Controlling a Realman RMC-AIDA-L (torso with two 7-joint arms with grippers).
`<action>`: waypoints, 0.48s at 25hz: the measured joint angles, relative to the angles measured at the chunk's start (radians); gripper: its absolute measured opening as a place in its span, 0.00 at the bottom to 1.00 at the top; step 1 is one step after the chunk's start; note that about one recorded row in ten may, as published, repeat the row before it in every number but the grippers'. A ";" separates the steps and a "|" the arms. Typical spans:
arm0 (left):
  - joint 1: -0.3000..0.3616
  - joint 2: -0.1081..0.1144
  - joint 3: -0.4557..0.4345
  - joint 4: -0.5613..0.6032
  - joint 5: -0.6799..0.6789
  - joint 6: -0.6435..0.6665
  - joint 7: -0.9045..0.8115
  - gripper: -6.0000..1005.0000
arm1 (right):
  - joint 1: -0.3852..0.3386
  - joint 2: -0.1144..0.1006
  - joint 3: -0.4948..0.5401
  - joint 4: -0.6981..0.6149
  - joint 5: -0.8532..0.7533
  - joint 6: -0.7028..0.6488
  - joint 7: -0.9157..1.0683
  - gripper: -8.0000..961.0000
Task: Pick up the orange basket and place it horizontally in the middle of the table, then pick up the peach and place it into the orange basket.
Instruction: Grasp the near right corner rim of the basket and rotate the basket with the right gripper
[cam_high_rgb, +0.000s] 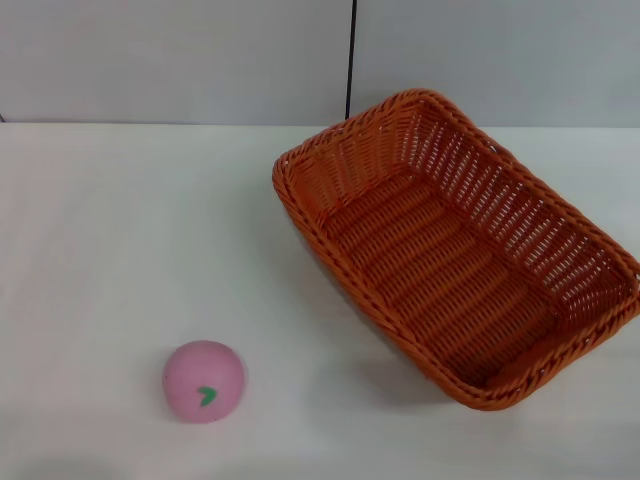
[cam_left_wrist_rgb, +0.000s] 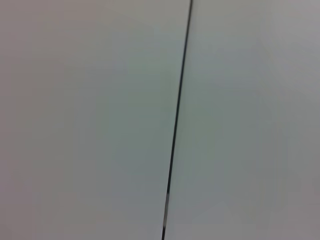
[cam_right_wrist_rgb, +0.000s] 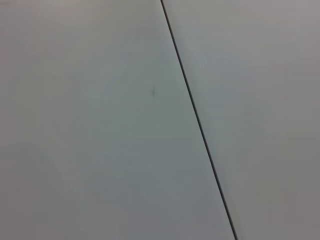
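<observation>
The orange basket (cam_high_rgb: 455, 245) sits on the right half of the table (cam_high_rgb: 120, 230) in the head view, turned diagonally, its long axis running from back-centre to front-right, and it holds nothing. The peach (cam_high_rgb: 204, 380), a pale-pink ball with a small green leaf mark, rests on the table at the front left, well apart from the basket. Neither gripper shows in any view. Both wrist views show only a plain grey wall with a thin dark seam.
A grey wall panel (cam_high_rgb: 180, 60) with a dark vertical seam (cam_high_rgb: 351, 60) rises behind the table's far edge. The basket's right corner reaches the right edge of the head view. Bare white tabletop lies between the peach and the basket.
</observation>
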 joint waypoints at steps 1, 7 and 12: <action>0.000 0.000 0.000 0.002 0.000 -0.010 0.012 0.81 | 0.001 -0.002 -0.003 0.001 -0.002 0.004 0.009 0.87; -0.001 -0.001 -0.016 0.017 -0.003 -0.040 0.086 0.79 | 0.001 -0.010 -0.008 -0.006 -0.056 0.014 0.052 0.87; -0.010 -0.002 -0.039 0.045 -0.004 -0.049 0.131 0.79 | -0.020 -0.051 -0.007 -0.071 -0.185 0.014 0.188 0.87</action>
